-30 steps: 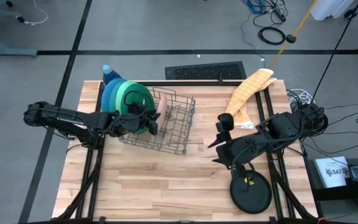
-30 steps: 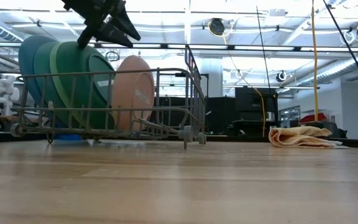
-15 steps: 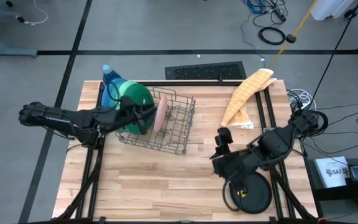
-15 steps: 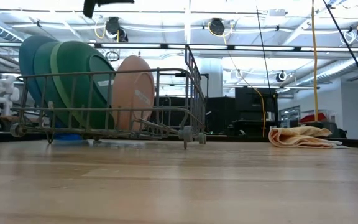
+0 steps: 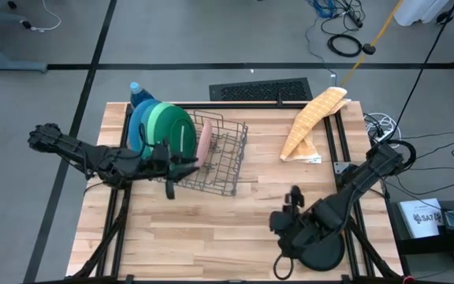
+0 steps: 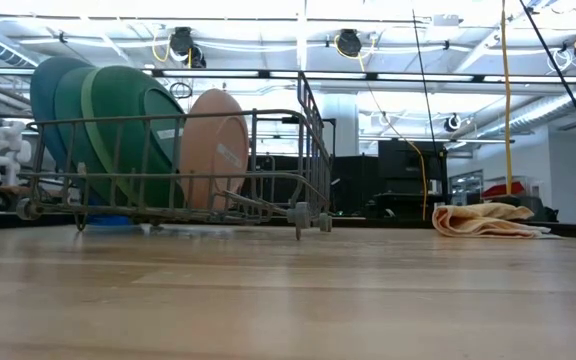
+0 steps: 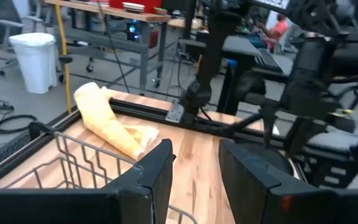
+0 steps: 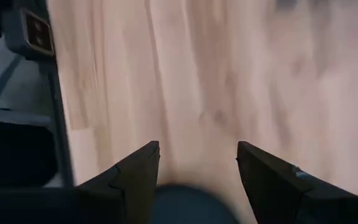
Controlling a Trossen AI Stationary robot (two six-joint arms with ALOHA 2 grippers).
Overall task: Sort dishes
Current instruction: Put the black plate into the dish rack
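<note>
The blue (image 6: 41,100), teal (image 6: 66,115) and green (image 6: 128,130) plates and the smaller pink plate (image 6: 218,145) stand on edge in the wire rack (image 5: 221,162) at the table's far left. The green plate (image 5: 172,126) and pink plate (image 5: 204,142) also show from above. The black plate (image 5: 321,252) lies flat at the near right edge. My left gripper (image 5: 180,172) is open and empty at the rack's near left side (image 7: 194,149). My right gripper (image 5: 284,243) is open over the black plate's left rim (image 8: 185,205). My right gripper stands open, pointing down, with its fingers well above the black plate's left rim (image 8: 185,205). No finger touches it. The plate lies flat on the table.
A blue soap bottle (image 5: 135,92) stands behind the rack. A yellow towel (image 5: 314,118) lies at the far right and also shows in the low view (image 6: 488,220). Bare wood lies in the table's middle and near left (image 5: 195,229).
My left gripper has drawn back from the plates in the rack toward the table's near edge and has left the low view. My right gripper has gone toward the near edge, to above the black plate's left rim. The plates have stayed where they were.
</note>
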